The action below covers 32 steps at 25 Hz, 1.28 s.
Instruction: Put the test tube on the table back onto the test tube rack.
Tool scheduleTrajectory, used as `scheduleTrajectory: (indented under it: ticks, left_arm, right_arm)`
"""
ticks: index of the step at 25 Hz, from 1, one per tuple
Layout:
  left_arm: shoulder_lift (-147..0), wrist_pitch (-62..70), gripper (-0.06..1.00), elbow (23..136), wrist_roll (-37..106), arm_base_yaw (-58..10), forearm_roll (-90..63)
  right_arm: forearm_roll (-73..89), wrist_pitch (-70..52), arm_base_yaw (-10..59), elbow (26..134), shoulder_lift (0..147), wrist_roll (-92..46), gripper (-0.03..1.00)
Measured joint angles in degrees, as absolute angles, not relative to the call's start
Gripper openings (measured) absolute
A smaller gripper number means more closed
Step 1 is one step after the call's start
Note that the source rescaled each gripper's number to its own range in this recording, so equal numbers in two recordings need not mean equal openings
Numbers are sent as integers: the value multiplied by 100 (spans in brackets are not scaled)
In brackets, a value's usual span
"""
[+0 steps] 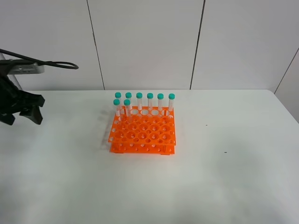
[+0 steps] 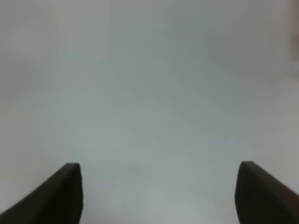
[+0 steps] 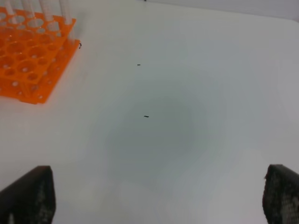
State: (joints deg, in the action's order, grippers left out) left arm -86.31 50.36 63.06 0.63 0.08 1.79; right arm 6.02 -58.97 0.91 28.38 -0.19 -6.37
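Note:
The orange test tube rack point(image 1: 142, 135) stands in the middle of the white table point(image 1: 233, 177). Several clear tubes with teal caps point(image 1: 150, 101) stand upright in its back rows. No test tube shows lying on the table in any view. My left gripper point(image 1: 22, 119) is open and empty at the far left edge of the table, well away from the rack; its wrist view shows only bare table between the fingers point(image 2: 56, 196). My right gripper point(image 3: 159, 196) is open and empty, out of the exterior high view. The rack point(image 3: 28, 60) lies ahead of it, to one side.
A grey panelled wall point(image 1: 145, 42) rises behind the table. A black cable point(image 1: 51, 63) loops above the left arm. A few small dark specks point(image 3: 146, 116) mark the tabletop to the right of the rack.

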Motion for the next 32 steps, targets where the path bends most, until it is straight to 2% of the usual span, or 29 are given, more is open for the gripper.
scheduleTrajectory:
  ticks: [7,13,20,32]
  left_arm:
    - [-7769,5680,94,5885,81,125,112]
    - [-6074,6141,94,4603,81,125,43]
    - [-3774,6046,94,3002,0,125,-49]
    - [-1373,6025,94,2902,0,125,0]
  right_arm:
    - [602,-5897,91,2838,-19,-637,98]
    - [602,-5897,91,2838,-19,-637,98]
    - [602,-5897,91,2838,-19,-637,98]
    - [602,-5897,91,2838,-19,-637,98]
